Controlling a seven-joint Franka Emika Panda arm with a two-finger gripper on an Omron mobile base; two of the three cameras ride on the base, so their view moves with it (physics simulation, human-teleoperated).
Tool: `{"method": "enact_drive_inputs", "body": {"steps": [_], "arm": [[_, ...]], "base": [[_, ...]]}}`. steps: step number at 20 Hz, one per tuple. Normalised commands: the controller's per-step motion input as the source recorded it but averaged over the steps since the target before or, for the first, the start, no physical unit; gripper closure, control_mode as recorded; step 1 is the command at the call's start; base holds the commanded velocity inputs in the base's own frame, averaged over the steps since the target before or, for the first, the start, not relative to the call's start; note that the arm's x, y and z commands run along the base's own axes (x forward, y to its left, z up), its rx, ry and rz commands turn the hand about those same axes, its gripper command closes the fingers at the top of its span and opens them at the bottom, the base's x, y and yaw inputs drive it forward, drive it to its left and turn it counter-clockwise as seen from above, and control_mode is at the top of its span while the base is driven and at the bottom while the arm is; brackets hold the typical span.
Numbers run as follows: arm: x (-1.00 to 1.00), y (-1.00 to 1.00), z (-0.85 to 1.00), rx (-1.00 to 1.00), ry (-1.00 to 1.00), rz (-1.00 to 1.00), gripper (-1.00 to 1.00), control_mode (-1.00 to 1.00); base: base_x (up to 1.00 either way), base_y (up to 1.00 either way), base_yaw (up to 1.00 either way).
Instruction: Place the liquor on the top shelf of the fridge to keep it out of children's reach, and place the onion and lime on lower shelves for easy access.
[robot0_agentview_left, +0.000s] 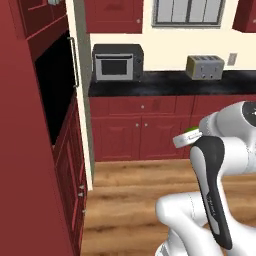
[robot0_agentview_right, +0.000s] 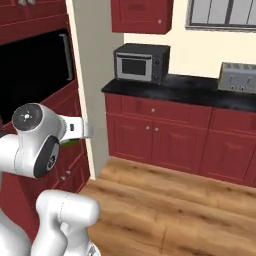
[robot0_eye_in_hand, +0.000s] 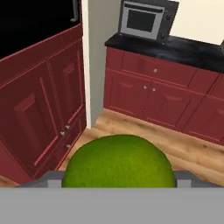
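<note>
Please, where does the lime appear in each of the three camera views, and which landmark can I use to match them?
Left base view: the lime is a green sliver at centre right, behind the arm.
Right base view: a green sliver at left, under the arm's white end.
Hand view: large green ball at bottom centre, in the gripper.
Shared landmark: the microwave on the black counter.

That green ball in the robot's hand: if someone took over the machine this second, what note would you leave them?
Gripper: shut on the lime, held up off the floor in front of the arm; a green sliver of it also shows beside the wrist in the left base view.
Surroundings: red cabinets, and a black counter with a microwave and a toaster.
Done: lime picked up.
Left: put the lime on a lower fridge shelf. How the onion and liquor stand, these views do not tell.
</note>
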Motion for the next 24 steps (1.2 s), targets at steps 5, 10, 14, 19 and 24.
{"method": "enact_drive_inputs", "body": {"steps": [5, 10, 14, 19, 24], "arm": [[0.0, 0.0, 0.0, 0.0, 0.0, 0.0, 1.0, 1.0], [0.0, 0.0, 0.0, 0.0, 0.0, 0.0, 1.0, 1.0], [0.0, 0.0, 0.0, 0.0, 0.0, 0.0, 1.0, 1.0], [0.0, 0.0, 0.0, 0.0, 0.0, 0.0, 1.0, 1.0], [0.0, 0.0, 0.0, 0.0, 0.0, 0.0, 1.0, 1.0]], "base": [[0.0, -0.47, 0.53], [0.0, -0.34, 0.64], [-0.07, -0.16, 0.67], [-0.26, 0.0, 0.69], [-0.36, 0.04, 0.65]]}}
